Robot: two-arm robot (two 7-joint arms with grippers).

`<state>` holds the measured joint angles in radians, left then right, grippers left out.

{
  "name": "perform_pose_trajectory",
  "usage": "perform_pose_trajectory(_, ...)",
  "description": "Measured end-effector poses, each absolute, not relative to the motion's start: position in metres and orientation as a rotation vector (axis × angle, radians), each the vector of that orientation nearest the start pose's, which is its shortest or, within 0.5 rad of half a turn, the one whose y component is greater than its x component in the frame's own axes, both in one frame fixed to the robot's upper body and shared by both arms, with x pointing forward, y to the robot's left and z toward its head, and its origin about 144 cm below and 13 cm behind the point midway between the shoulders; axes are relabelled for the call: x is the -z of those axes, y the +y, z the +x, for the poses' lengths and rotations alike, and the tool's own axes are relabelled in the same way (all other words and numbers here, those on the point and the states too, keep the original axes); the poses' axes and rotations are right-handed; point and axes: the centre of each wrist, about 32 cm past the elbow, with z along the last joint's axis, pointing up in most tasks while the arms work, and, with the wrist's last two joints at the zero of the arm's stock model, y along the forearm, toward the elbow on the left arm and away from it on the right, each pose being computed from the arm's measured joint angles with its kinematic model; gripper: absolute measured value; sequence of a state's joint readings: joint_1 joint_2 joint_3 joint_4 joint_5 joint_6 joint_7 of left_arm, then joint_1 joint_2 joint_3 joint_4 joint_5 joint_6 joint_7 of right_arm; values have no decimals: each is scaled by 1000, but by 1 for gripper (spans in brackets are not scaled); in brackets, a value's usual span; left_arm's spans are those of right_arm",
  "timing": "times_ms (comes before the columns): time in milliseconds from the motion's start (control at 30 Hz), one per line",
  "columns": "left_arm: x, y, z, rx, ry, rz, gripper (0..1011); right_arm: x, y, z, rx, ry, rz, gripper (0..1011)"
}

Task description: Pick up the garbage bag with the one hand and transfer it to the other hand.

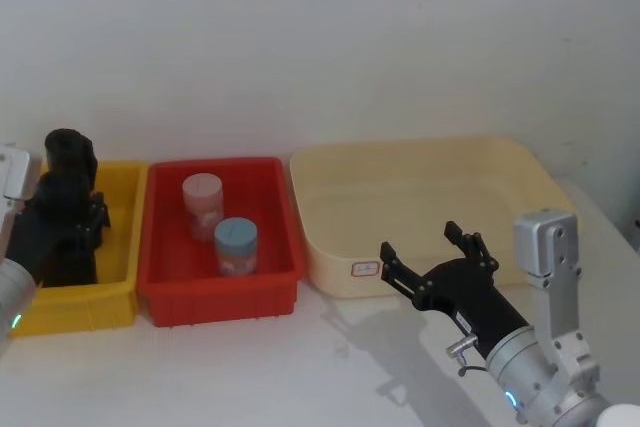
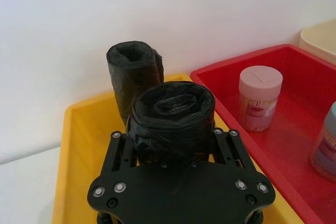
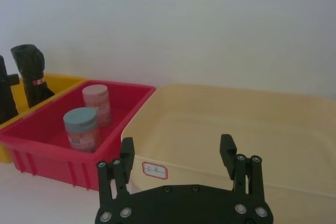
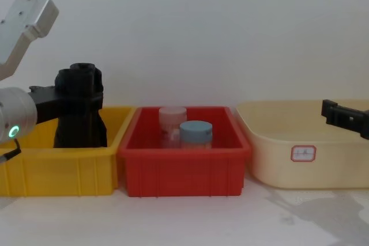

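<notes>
The garbage bag (image 2: pixel 172 109), a black crinkly plastic roll, stands upright in the yellow bin (image 2: pixel 84 129). My left gripper (image 2: pixel 173 129), on the green-ringed arm, is closing on it, with one finger on each side. In the head view this gripper (image 1: pixel 62 222) is over the yellow bin at the far left. A second black roll (image 2: pixel 132 69) stands just behind the first one; its small red spot shows in the right wrist view (image 3: pixel 30 69). My right gripper (image 1: pixel 420 239) hovers open and empty in front of the cream bin (image 1: pixel 420 177).
A red bin (image 1: pixel 220 292) between the yellow and cream bins holds a pink-lidded jar (image 1: pixel 202 202) and a blue-lidded jar (image 1: pixel 236 245). The cream bin has a small label (image 3: pixel 154 170) on its front wall. A white wall stands close behind the bins.
</notes>
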<state>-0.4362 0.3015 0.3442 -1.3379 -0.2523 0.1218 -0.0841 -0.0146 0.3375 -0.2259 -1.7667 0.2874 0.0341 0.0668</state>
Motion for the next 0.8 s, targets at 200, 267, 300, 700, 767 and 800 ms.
perform_pose_trajectory(200, -1215, 235, 567, -1251, -113, 126, 525, -1189, -237, 443, 1229, -75, 26, 1001)
perform_pose_trajectory(267, -1215, 235, 567, -1251, -114, 127, 513, -1189, -237, 443, 1229, -75, 26, 1002)
perform_pose_trajectory(300, -1215, 235, 567, -1250, -114, 127, 503, -1189, -237, 443, 1229, -75, 26, 1002)
perform_pose_trajectory(700, -1238, 232, 571, -1186, -139, 92, 433, -1189, -237, 443, 1229, -75, 26, 1001)
perform_pose_trajectory(767, -1244, 231, 572, -1173, -143, 84, 427, -1189, -237, 443, 1229, -75, 26, 1001)
perform_pose_trajectory(800, -1251, 231, 574, -1158, -150, 73, 421, -1189, -237, 443, 1229, -75, 26, 1002)
